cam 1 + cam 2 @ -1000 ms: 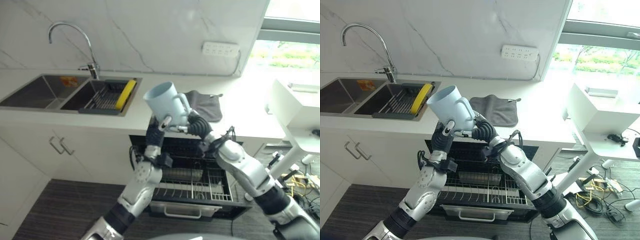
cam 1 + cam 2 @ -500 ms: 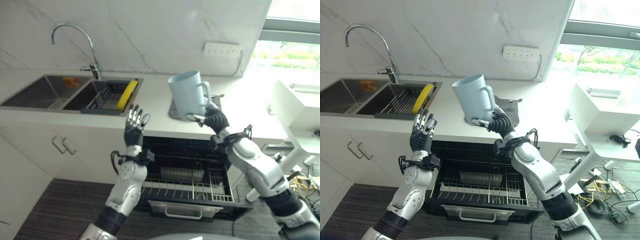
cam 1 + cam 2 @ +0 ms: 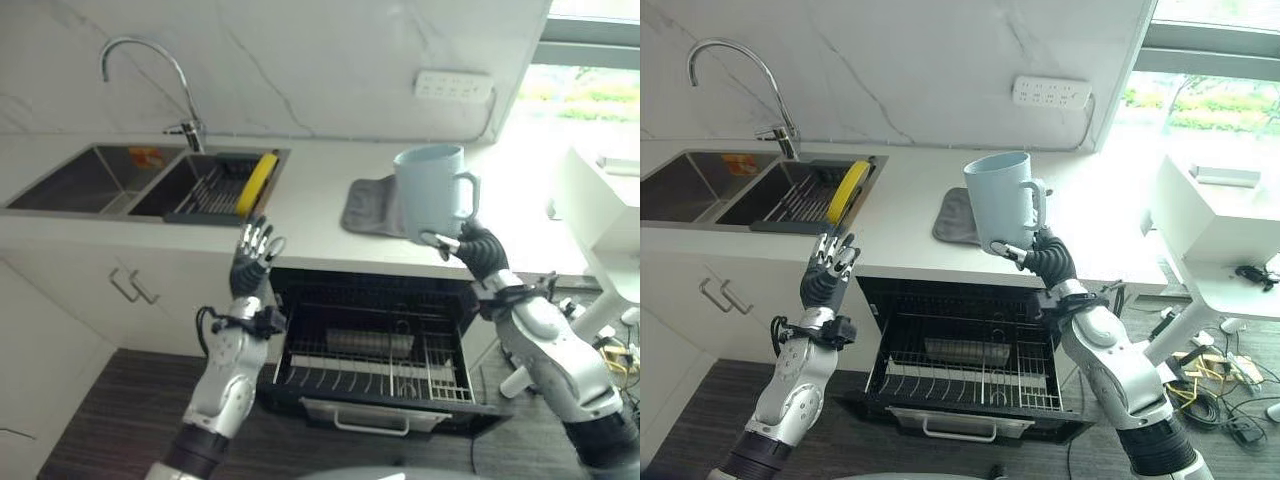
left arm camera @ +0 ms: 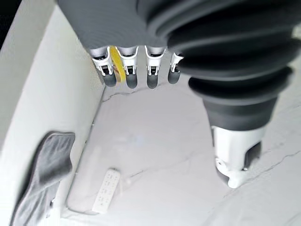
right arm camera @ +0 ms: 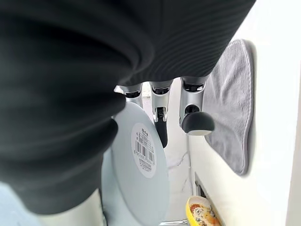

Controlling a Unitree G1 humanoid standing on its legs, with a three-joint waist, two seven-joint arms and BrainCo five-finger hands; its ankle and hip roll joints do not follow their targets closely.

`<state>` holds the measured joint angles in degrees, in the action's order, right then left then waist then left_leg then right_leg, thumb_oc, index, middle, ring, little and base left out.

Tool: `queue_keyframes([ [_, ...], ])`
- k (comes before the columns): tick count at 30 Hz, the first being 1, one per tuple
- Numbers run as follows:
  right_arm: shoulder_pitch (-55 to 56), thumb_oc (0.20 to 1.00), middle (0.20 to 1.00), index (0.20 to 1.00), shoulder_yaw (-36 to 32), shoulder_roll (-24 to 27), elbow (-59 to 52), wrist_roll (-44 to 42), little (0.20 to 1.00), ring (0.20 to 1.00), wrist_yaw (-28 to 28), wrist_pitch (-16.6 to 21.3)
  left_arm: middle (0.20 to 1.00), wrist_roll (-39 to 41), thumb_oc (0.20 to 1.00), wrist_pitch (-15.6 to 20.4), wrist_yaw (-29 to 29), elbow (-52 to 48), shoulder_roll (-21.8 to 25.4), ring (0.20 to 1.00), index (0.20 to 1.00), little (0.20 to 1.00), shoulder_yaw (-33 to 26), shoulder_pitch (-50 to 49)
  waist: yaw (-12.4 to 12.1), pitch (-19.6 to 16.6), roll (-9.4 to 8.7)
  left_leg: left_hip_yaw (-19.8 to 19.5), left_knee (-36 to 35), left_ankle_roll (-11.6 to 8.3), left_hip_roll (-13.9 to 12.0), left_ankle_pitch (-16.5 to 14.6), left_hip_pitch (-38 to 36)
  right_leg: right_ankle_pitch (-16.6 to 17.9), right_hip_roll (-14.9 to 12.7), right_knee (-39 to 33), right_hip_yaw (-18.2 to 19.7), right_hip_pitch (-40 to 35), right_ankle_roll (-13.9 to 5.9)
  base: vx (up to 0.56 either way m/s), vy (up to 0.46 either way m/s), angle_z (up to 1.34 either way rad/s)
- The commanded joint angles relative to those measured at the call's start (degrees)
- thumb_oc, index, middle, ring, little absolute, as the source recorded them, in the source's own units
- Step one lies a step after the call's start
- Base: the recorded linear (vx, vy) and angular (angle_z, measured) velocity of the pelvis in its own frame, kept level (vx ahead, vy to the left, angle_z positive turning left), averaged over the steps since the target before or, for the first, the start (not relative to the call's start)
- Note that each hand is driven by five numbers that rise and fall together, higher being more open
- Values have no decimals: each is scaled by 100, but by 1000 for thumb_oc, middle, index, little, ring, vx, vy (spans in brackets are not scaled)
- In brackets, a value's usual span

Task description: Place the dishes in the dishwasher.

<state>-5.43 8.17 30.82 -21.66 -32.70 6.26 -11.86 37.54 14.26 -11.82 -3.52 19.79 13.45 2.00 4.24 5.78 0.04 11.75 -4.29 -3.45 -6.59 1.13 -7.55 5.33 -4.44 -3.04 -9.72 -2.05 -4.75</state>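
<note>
Swung rightward, mug [image 3: 1001,200] sits upright above right-hand fingers [image 3: 1044,258].

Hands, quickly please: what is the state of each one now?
Left hand: open, fingers straight, holding nothing.
Right hand: shut on the light blue mug, held upright above the counter's front edge.

We see a white desk [image 3: 900,205] running under a marble wall, with a double sink [image 3: 700,190] set into its left end. A grey cloth [image 3: 952,217] lies flat on the desk toward the middle, well apart from the sink. In the sink's right basin, a dark rack [image 3: 805,200] holds a yellow dish [image 3: 849,189] on edge.
</note>
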Motion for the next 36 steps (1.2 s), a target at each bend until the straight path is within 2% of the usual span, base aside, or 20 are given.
queue_keyframes([
  [1, -398, 200, 200, 200, -239, -88, -345, -62, 200, 200, -81, 688, 1000, -25, 1000, 188, 240, -376, 371, 1000, 1000, 1000, -106, 404, -21, 350, -277, -124, 450, 219, 54, 38, 246, -397, 91, 718, 447, -104, 140, -162, -28, 5],
  [4, -143, 200, 200, 200, -316, -20, -298, -120, 200, 200, -123, 756, 1000, 174, 1000, 14, 244, -584, 388, 1000, 1000, 1000, -178, 303, 15, 384, -262, -74, 127, 177, 43, 201, 149, -239, 66, 358, 404, -225, 89, -60, 23, -2],
  [6, 179, 200, 200, 200, -485, 45, -383, -94, 200, 200, -226, 938, 1000, 174, 1000, -142, 485, -799, 482, 1000, 1000, 1000, -278, -9, 67, 185, -255, -30, -71, 142, 59, 156, 56, -35, 33, -142, 323, -437, -11, 15, 53, -4],
  [9, 375, 200, 200, 200, -655, 43, -413, 50, 200, 200, -328, 1046, 1000, 537, 1000, -47, 564, -834, 477, 1000, 1000, 1000, -382, -87, 130, -69, -218, 64, -71, 78, 30, 154, 86, -23, -12, -196, 179, -387, -72, -50, 57, 4],
  [12, 378, 200, 200, 200, -715, 40, -395, 75, 200, 200, -373, 1079, 1000, 635, 1000, 37, 661, -798, 428, 1000, 1000, 1000, -428, -84, 143, -139, -211, 104, -71, 68, 16, 161, 97, -5, -24, -196, 158, -338, -80, -58, 39, 3],
  [15, 241, 200, 200, 200, -828, 76, -305, 111, 200, 200, -448, 986, 1000, 616, 1000, 125, 1010, -765, 396, 1000, 1000, 1000, -483, 15, 155, -243, -189, 181, -71, 88, 12, 127, 72, -8, -30, -196, 187, -331, -70, -36, 57, -3],
  [20, 221, 200, 200, 200, -957, -53, -183, 210, 200, 200, -441, 906, 1000, 415, 1000, -18, 1454, -649, 422, 1000, 1000, 1000, -704, 138, 164, -344, -168, 170, -71, 145, 63, 45, 15, -53, -47, -196, 250, -373, -74, -4, 27, -12],
  [25, 383, 200, 200, 200, -1027, -113, -205, 230, 200, 200, -515, 758, 1000, 293, 1000, 49, 1649, -656, 460, 1000, 1000, 1000, -864, 42, 211, -359, -138, 204, -71, 145, 61, 37, -29, -48, -19, -196, 299, -375, -69, 67, -10, -1],
  [27, 513, 200, 200, 200, -1064, -129, -227, 240, 200, 200, -587, 657, 1000, 295, 1000, -67, 1716, -701, 502, 1000, 1000, 1000, -919, -9, 238, -326, -123, 181, -71, 149, 71, 41, -17, -58, 13, -196, 347, -376, -56, 117, -18, 0],
  [29, 624, 200, 200, 200, -1044, -122, -243, 269, 200, 200, -582, 620, 1000, 258, 1000, -133, 1795, -758, 555, 1000, 1000, 1000, -897, -43, 261, -198, -121, 112, -71, 166, 85, 50, 86, -60, 60, -196, 462, -309, -15, 49, -29, -2],
  [31, 520, 200, 200, 200, -939, -81, -122, 312, 200, 200, -478, 794, 1000, 126, 1000, -19, 1837, -760, 649, 1000, 1000, 1000, -782, 117, 234, 120, -109, -6, -71, 166, 44, 181, 387, -84, 100, 51, 562, 72, 45, -307, -58, -5],
  [32, 239, 200, 200, 200, -872, 19, -65, 374, 200, 200, -361, 1007, 1000, -81, 1000, 240, 1693, -858, 803, 1000, 1000, 1000, -570, 528, 254, 805, -130, -66, 474, 89, -52, 359, 1259, -197, 70, 765, 656, 959, 110, -719, 40, -3],
  [33, 135, 200, 200, 200, -757, 46, -112, 539, 200, 200, -460, 1068, 1000, -366, 1000, 420, 1360, -966, 887, 1000, 1000, 1000, -474, 668, 356, 1186, -91, -118, 744, 107, -72, 346, 1747, -220, 86, 1035, 784, 1526, 145, -733, 102, 9],
  [36, 86, 200, 200, 200, -519, 169, -60, 648, 200, 200, -348, 1433, 1000, -422, 1000, 580, 1096, -1126, 1066, 1000, 1000, 1000, -453, 627, 347, 1596, -102, -156, 748, 127, -13, 411, 2309, -135, 83, 1119, 782, 2220, 104, -383, 66, 0],
])
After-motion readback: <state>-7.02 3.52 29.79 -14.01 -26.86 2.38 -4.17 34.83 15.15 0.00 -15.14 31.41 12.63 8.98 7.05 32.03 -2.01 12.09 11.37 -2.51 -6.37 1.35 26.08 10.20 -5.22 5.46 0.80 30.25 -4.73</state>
